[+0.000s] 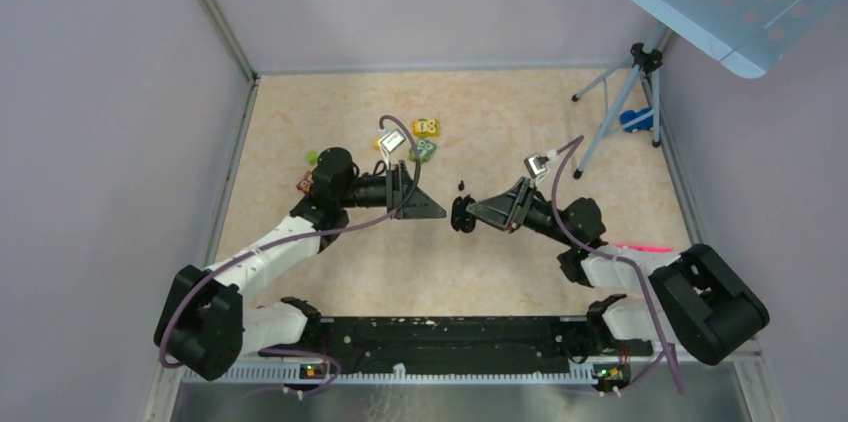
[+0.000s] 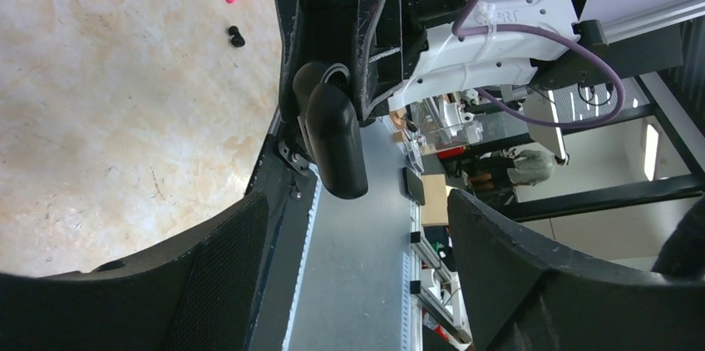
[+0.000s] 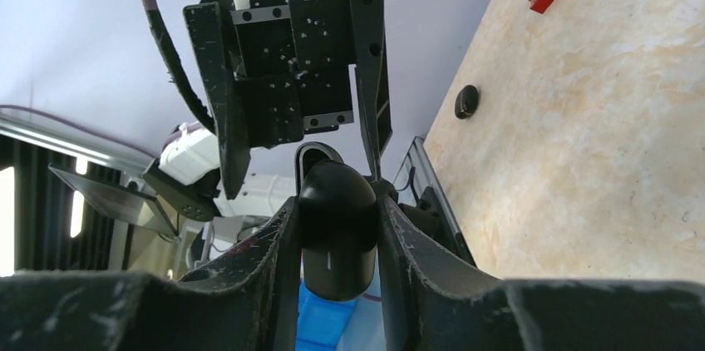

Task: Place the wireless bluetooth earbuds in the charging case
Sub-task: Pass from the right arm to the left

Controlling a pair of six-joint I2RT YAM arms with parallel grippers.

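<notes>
Left gripper [image 1: 438, 210], centre frame: jaws wide, nothing between them, facing the charging case [image 2: 332, 139]. One earbud [image 1: 461, 185] lies on the table [image 1: 300, 112] just above the gap between the arms; second earbud not found. Right gripper [image 3: 337, 214] clamps the case. Best approach, I judge: case held steady, earbud pinched squarely before lifting.

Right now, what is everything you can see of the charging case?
The charging case is a small, smooth, black plastic-looking puck with rounded edges. It is held clear of the table, clamped on both sides by the jaws of the right gripper. Its lid looks hinged open behind the body, showing a paler inner rim. Nothing else touches it, and its inside is hidden.
</notes>
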